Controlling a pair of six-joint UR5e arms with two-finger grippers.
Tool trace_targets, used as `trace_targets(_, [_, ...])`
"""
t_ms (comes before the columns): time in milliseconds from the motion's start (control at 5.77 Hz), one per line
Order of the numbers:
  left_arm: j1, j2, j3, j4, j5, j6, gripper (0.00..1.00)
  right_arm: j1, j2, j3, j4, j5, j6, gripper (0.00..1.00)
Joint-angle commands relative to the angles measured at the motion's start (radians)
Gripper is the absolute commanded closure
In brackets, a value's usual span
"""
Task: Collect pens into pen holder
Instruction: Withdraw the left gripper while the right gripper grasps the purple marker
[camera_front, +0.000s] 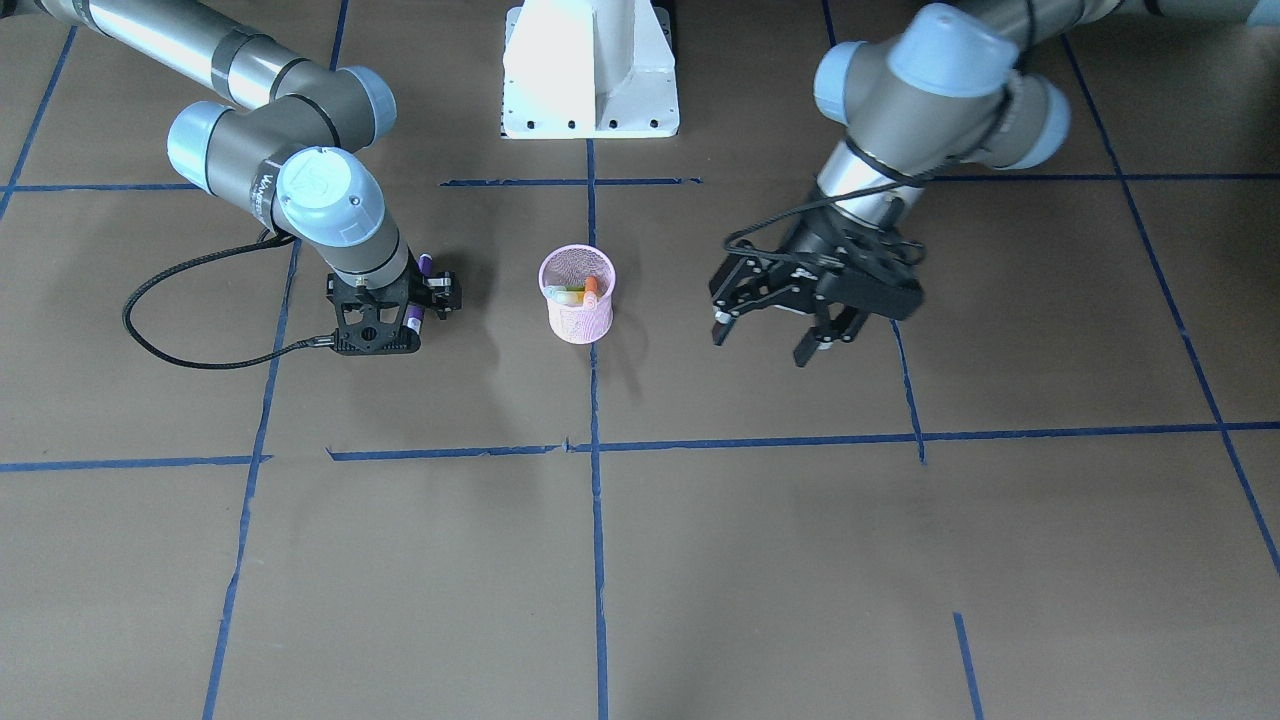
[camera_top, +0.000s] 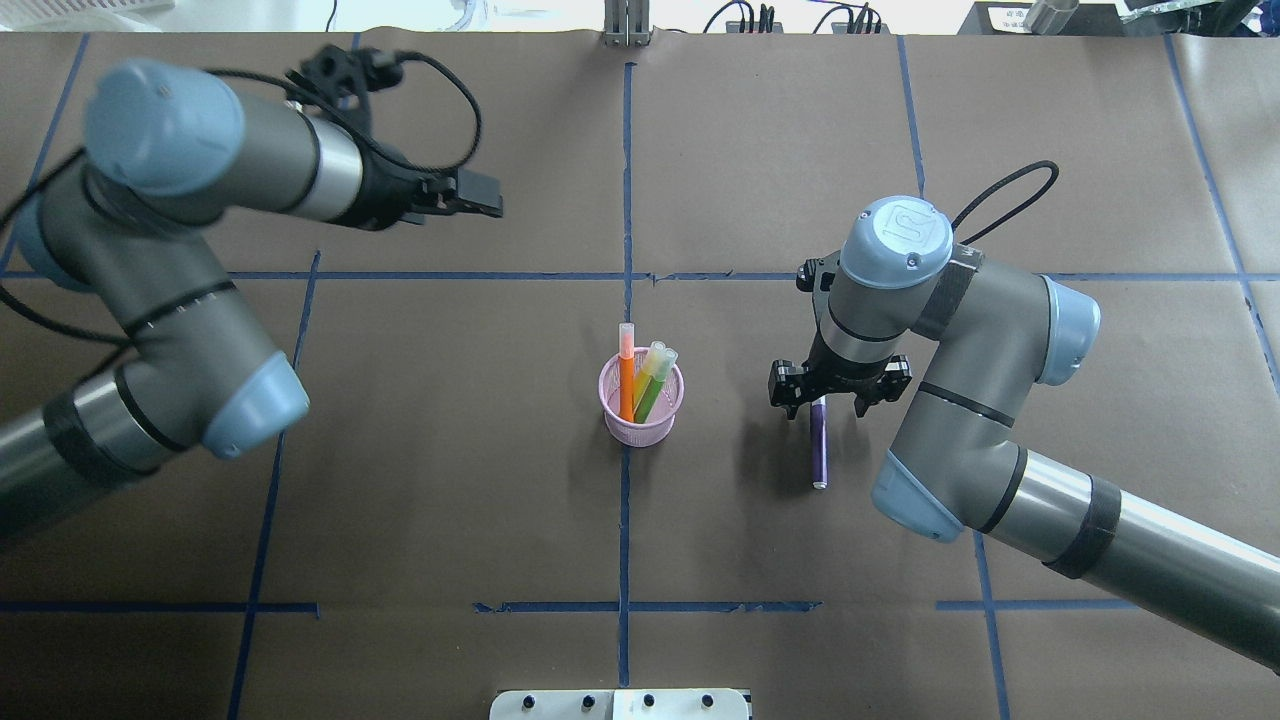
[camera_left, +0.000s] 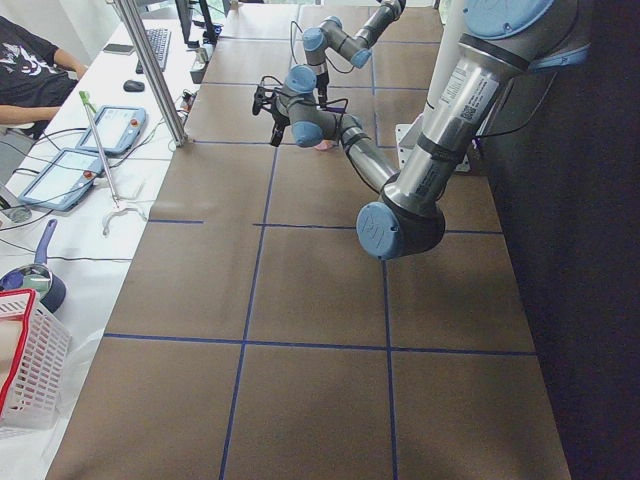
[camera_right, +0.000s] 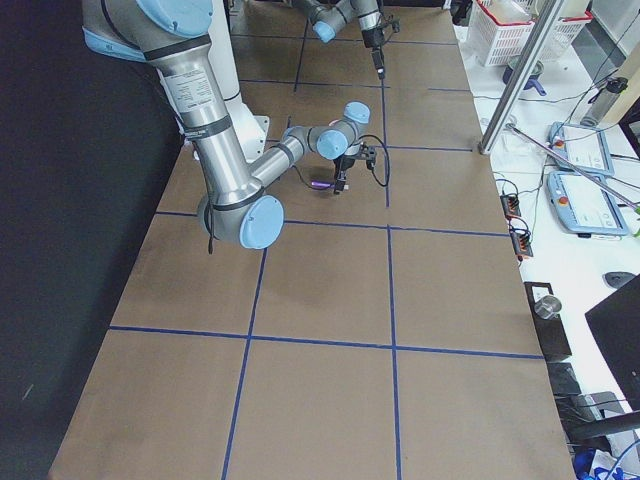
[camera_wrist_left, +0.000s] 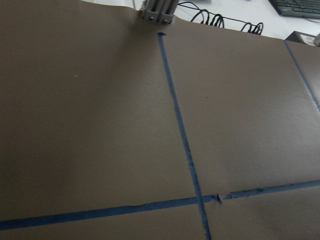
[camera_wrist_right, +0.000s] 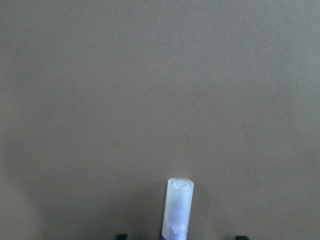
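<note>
The pink mesh pen holder (camera_top: 642, 412) (camera_front: 578, 312) stands at the table's middle and holds an orange pen (camera_top: 627, 372), a yellowish pen (camera_top: 650, 362) and a green pen (camera_top: 654, 392). A purple pen (camera_top: 819, 445) (camera_front: 424, 264) lies flat on the table to its right in the overhead view. My right gripper (camera_top: 838, 390) (camera_front: 412, 300) points straight down over that pen's far end, open, with one finger on each side. The pen's pale cap (camera_wrist_right: 179, 202) shows between the fingertips (camera_wrist_right: 120, 236). My left gripper (camera_front: 765, 338) (camera_top: 478, 198) hangs open and empty, away from the holder.
The white robot base (camera_front: 590, 70) sits behind the holder. A black cable (camera_front: 190, 345) loops beside my right wrist. Blue tape lines (camera_wrist_left: 182, 140) cross the brown table. Tablets and a white basket (camera_left: 25, 365) lie off the table's operator side.
</note>
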Motion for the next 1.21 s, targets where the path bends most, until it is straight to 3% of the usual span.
trace_targets(0, [-0.181,0.043,0.011,0.056,-0.247,0.119,0.00,0.000,0.002,-0.004,0.000,0.006,0.000,0.47])
trace_targets(173, [-0.215,0.059,0.014,0.056,-0.271,0.151,0.00,0.000,0.002,-0.001,0.000,0.014,0.000,0.66])
trace_targets(520, [-0.244,0.064,0.014,0.061,-0.288,0.155,0.00,0.000,0.015,0.001,0.002,0.014,0.000,0.89])
trace_targets(867, [-0.368,0.114,0.033,0.069,-0.417,0.258,0.00,-0.002,0.017,0.002,0.003,0.014,0.000,1.00])
trace_targets(1040, [-0.451,0.154,0.098,0.072,-0.485,0.409,0.00,0.000,0.029,0.008,0.017,0.004,0.002,1.00])
